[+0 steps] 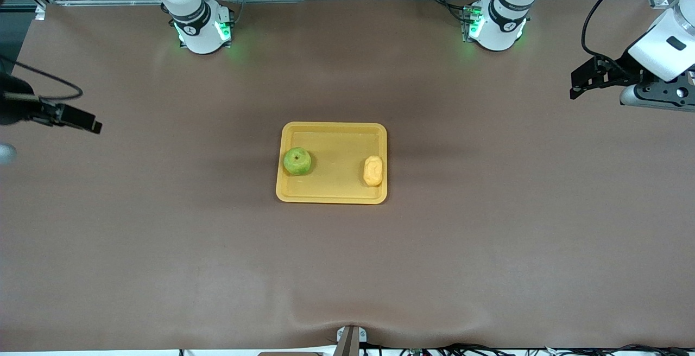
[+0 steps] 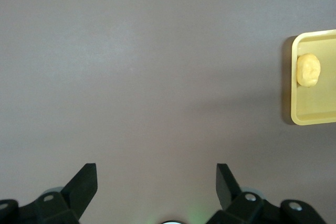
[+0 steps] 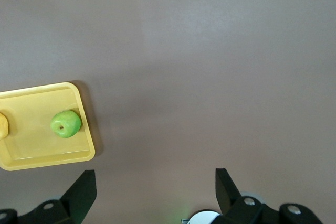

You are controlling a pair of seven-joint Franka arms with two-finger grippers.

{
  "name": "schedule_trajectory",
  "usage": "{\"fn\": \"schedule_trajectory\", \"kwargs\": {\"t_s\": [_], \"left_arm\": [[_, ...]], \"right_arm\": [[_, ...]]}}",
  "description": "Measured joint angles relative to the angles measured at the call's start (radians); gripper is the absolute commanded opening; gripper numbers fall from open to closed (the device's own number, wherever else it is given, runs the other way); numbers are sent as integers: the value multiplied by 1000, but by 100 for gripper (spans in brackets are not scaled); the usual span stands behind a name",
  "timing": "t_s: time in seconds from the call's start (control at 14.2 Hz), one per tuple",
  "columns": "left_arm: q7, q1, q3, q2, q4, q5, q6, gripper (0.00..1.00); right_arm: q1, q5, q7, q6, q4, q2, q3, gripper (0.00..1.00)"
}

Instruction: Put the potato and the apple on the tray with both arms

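With apple and potato both on the tray, little can go wrong.
Left gripper and right gripper hang, jaws apart and empty, over the counter's ends; only a stray sweep could roll the fruit.

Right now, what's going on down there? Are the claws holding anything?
Left claw open, empty, over bare table at its own end. Right claw same at its end. Apple and potato both in tray. Nothing in the way.
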Motion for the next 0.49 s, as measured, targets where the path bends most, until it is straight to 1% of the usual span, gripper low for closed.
{"fn": "schedule_trajectory", "kwargs": {"t_s": [0.28,0.49], "left_arm": [[0,-43,46,0,0,0,0,100],[0,-48,57,0,0,0,0,100]], "right_arm": [[0,0,-63,15,-148,-134,4,100],[0,0,-76,49,-246,-192,5,100]]}}
